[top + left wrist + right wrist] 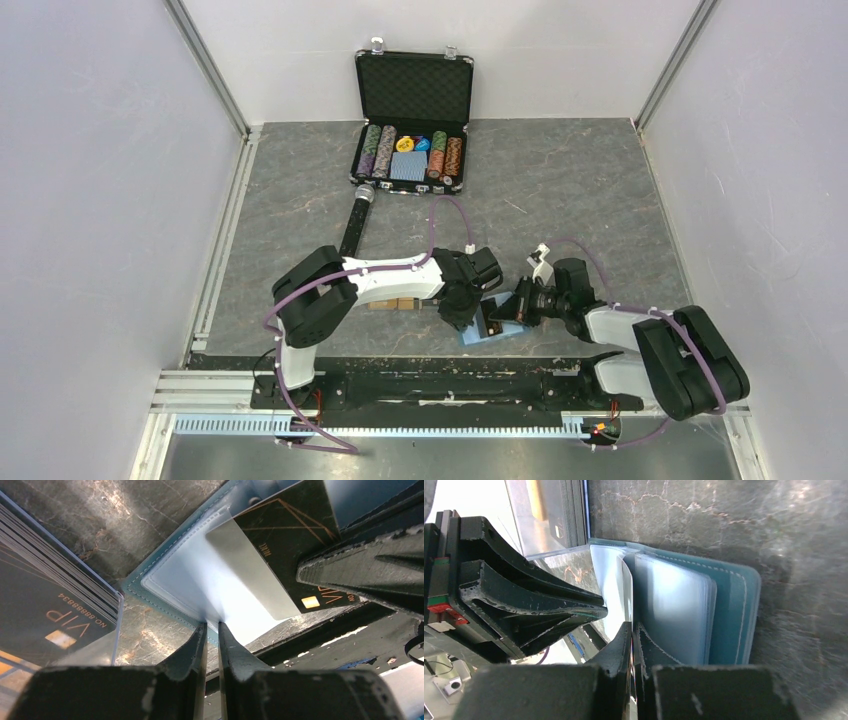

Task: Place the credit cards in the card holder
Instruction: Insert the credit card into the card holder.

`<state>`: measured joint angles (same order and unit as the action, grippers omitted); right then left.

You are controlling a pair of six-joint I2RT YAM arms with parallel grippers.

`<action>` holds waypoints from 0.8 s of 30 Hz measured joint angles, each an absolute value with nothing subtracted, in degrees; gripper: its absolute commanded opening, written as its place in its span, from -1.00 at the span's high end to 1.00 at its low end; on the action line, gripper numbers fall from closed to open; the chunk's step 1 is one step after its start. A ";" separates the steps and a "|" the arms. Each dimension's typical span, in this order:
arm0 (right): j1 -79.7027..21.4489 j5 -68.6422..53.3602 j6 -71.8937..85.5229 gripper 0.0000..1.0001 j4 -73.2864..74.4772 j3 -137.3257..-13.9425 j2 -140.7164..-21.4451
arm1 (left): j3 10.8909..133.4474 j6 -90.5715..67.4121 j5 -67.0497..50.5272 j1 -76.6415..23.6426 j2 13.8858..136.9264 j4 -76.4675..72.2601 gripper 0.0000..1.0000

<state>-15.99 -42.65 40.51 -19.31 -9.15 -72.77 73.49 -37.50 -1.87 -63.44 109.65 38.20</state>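
The teal card holder lies open near the table's front edge, between both arms. Its clear sleeves fan upward. My left gripper pinches the holder's near edge with its fingers almost together. My right gripper is shut on one credit card, dark with gold VIP lettering. The card's pale corner reaches into a sleeve. In the right wrist view that card is edge-on beside the holder. More credit cards stand stacked in a clear box to the left, seen from above under the left arm.
An open black chip case with rows of chips stands at the back. A dark stick-shaped object lies in front of it. Pale walls close three sides. The arms' base rail runs along the near edge.
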 measured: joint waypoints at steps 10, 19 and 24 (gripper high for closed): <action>-22.48 -39.90 41.34 0.53 -17.98 -12.14 -75.22 | 73.43 -37.39 -2.13 -63.46 109.12 39.44 0.21; -24.18 -33.19 35.38 -0.14 -2.42 -20.08 -71.53 | 70.22 -37.41 0.56 -63.46 104.75 40.36 0.26; -25.26 -29.63 32.73 -0.10 4.08 -23.11 -70.74 | 69.32 -37.41 0.86 -63.46 104.44 40.14 0.37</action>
<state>-25.26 -29.63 32.73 4.08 -23.11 -70.74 69.32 -37.41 0.86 -63.46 104.44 40.14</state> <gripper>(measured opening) 0.579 0.344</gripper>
